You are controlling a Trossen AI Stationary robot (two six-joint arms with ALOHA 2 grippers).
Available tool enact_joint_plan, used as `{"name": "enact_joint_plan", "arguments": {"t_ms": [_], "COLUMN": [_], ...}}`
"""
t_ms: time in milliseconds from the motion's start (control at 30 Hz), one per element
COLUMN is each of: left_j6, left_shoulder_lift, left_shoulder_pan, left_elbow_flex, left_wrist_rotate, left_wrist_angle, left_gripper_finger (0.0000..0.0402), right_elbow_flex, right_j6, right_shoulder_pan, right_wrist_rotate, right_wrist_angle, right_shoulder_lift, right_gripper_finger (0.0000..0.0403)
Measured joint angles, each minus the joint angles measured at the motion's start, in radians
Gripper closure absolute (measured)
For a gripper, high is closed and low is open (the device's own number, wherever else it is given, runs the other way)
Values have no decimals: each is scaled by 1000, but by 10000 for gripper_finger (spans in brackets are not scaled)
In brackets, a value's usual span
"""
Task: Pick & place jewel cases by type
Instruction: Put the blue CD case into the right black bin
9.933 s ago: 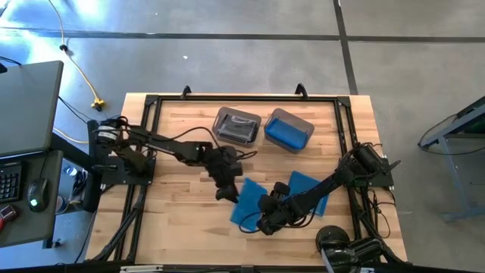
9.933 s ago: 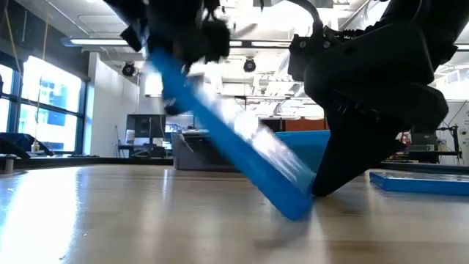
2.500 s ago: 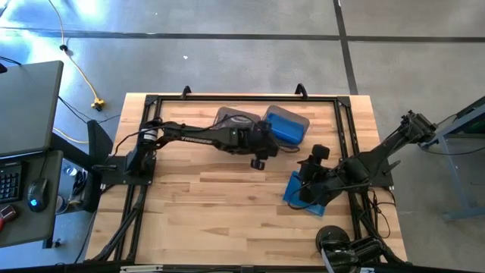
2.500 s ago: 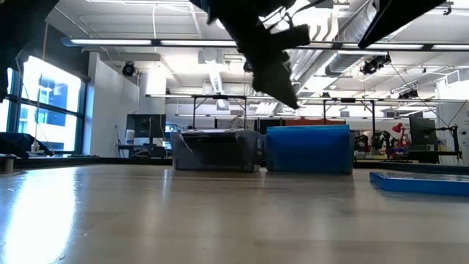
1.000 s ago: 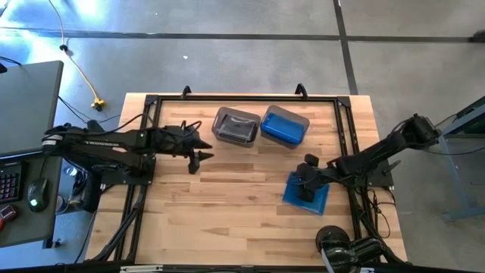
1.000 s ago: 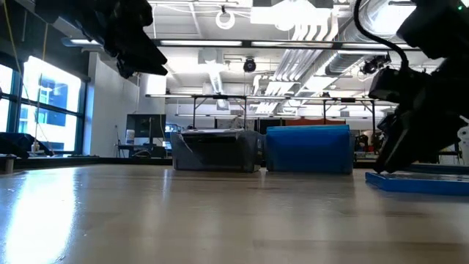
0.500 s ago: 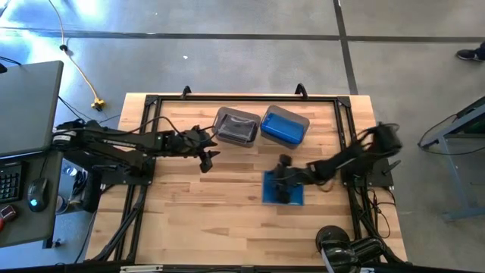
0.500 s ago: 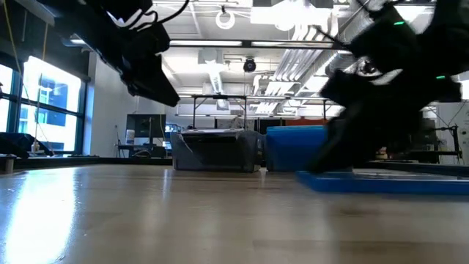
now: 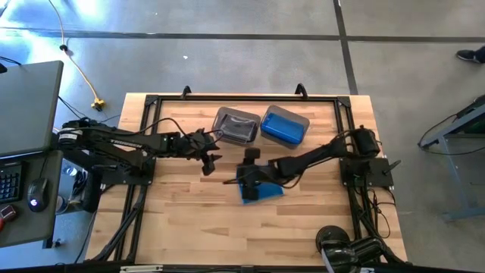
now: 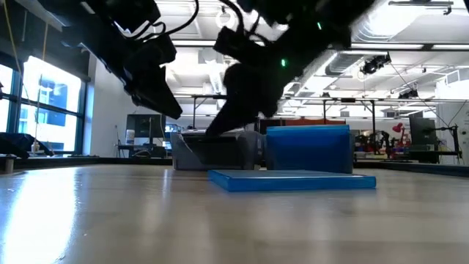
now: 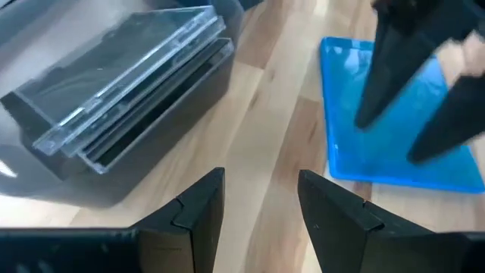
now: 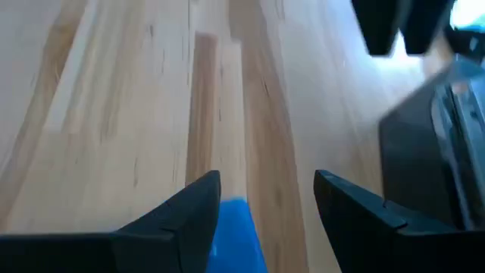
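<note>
One blue jewel case (image 9: 269, 191) lies flat on the table's middle; it also shows in the low view (image 10: 293, 180) and the left wrist view (image 11: 394, 144). My right gripper (image 9: 244, 179) is open, low over the case's left end. My left gripper (image 9: 210, 161) is open and empty, in the air near the grey bin (image 9: 236, 125), left of the case. That bin holds dark jewel cases (image 11: 129, 76), stacked and tilted. The bin beside it (image 9: 286, 127) holds blue cases. My right gripper has its two spread fingertips (image 11: 379, 98) above the blue case's top face (image 11: 379, 148), near its left end. The fingers come from above, slanting in from the table's right. The case lies flat on the table. Nothing is pinched between the fingers.
The two bins stand side by side at the table's far middle. A black metal frame (image 9: 155, 102) runs around the tabletop. Bare wood shows at the near left (image 9: 189, 227). A desk with keyboard and mouse (image 9: 23, 174) stands left of the table.
My right gripper has swept from the table's right side toward the left, and the blue case has slid flat along the table with it to the middle. My left gripper has moved toward the left, staying open.
</note>
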Motion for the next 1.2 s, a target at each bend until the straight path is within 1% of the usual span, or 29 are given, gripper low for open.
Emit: {"name": "enact_joint_plan", "arguments": {"t_ms": [100, 167, 300, 400, 533, 733, 833, 967, 1067, 1200], "left_j6": [-11, -39, -87, -86, -86, -87, -87, -88, -90, -90], "left_shoulder_lift": [0, 0, 19, 50, 113, 229, 279, 356, 422, 508], "left_shoulder_pan": [0, 0, 0, 0, 0, 0, 1, 0, 0, 1], "left_elbow_flex": [0, 0, 0, 1, 0, 0, 8, 61, 108, 182], "left_wrist_rotate": [36, 71, 117, 118, 118, 120, 165, 221, 212, 201], "left_wrist_angle": [1, 5, 10, 27, 116, 337, 401, 416, 412, 412], "left_gripper_finger": [235, 235, 235, 235, 235, 235, 235, 235, 235, 235], "right_elbow_flex": [81, 98, 96, 91, 50, -16, -35, -37, -37, -37], "right_j6": [99, 194, 309, 426, 586, 706, 800, 952, 1047, 1105], "right_shoulder_pan": [13, 30, 94, 155, 227, 306, 336, 365, 381, 404], "right_wrist_rotate": [-5, -10, -10, -11, -12, 10, 30, 26, 16, 21], "right_wrist_angle": [-286, -423, -571, -662, -698, -718, -745, -775, -770, -789], "right_shoulder_lift": [-33, -39, -42, -44, -44, -44, -44, -45, -46, -46], "right_gripper_finger": [192, 192, 198, 202, 201, 201, 201, 201, 202, 202]}}
